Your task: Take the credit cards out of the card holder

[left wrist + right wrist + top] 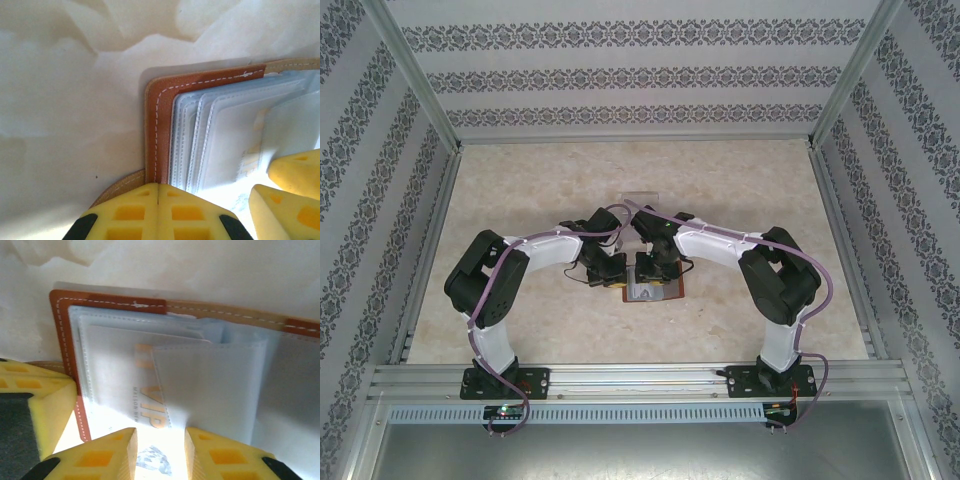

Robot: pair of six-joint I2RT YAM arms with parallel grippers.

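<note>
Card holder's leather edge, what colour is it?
The card holder has a reddish-brown edge with white stitching, seen best in the left wrist view.

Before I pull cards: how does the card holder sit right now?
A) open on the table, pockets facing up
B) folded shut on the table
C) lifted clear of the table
A: the card holder lies spread open on the table, its blue-grey pockets facing up.

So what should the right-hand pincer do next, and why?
Probably the right gripper should close on the near edge of the VIP card, which shows between its open jaws, while the shut left gripper seems to pin the wallet.
</note>
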